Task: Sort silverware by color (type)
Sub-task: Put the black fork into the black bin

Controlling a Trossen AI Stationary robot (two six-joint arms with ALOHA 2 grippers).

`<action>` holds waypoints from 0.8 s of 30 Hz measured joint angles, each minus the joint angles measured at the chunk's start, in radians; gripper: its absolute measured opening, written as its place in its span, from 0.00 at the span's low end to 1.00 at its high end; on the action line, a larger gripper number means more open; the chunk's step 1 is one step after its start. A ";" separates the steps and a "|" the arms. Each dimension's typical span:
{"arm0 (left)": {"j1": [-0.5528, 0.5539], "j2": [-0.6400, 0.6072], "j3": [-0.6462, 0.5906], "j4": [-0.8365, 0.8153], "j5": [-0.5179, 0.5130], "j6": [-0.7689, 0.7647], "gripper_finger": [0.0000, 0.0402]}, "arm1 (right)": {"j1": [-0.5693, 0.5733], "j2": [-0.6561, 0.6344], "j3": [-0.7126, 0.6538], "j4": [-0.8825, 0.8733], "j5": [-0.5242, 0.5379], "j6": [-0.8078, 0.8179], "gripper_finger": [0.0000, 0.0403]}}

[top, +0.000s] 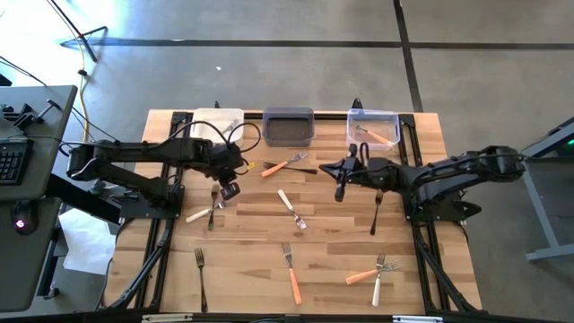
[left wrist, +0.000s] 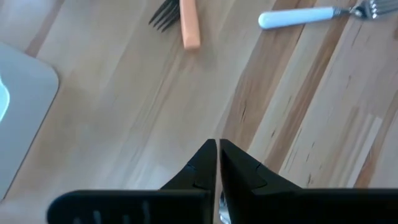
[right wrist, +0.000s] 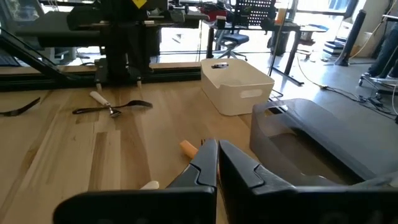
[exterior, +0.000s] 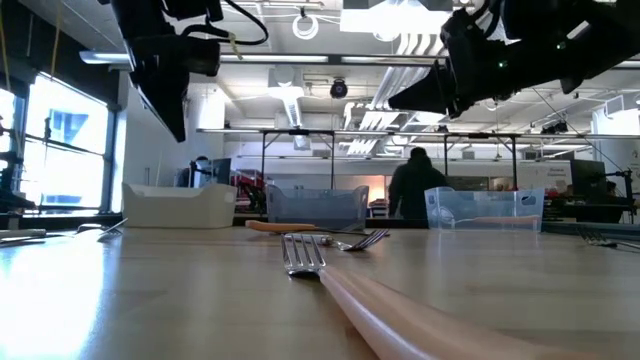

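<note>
Forks lie scattered flat on the wooden table. An orange fork (top: 285, 165) crosses a black one (top: 296, 170) near the bins. A white fork (top: 291, 208) lies mid-table. A white fork (top: 197, 214) and a black fork (top: 213, 203) lie at the left. My left gripper (top: 229, 188) hangs shut above the table, right of that pair; its wrist view (left wrist: 217, 149) shows nothing plainly held. My right gripper (top: 341, 188) is shut and empty (right wrist: 217, 149), right of the orange fork. Another black fork (top: 377, 211) lies below my right arm.
A white bin (top: 217, 123), a grey bin (top: 289, 126) and a clear bin (top: 373, 127) holding an orange fork stand along the far edge. Near the front edge lie a black fork (top: 201, 278), an orange fork (top: 291, 274), and an orange (top: 363, 274) and white fork (top: 378, 285).
</note>
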 joint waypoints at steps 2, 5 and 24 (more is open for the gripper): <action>0.000 0.000 0.009 -0.022 0.000 -0.003 0.08 | 0.000 0.025 0.000 0.040 0.000 -0.008 0.00; 0.000 0.000 0.021 -0.057 0.005 -0.010 0.13 | 0.000 0.051 0.000 0.076 0.000 -0.017 0.00; 0.001 0.000 0.118 -0.424 0.005 -0.149 0.28 | -0.070 0.052 0.000 0.123 -0.088 -0.060 0.00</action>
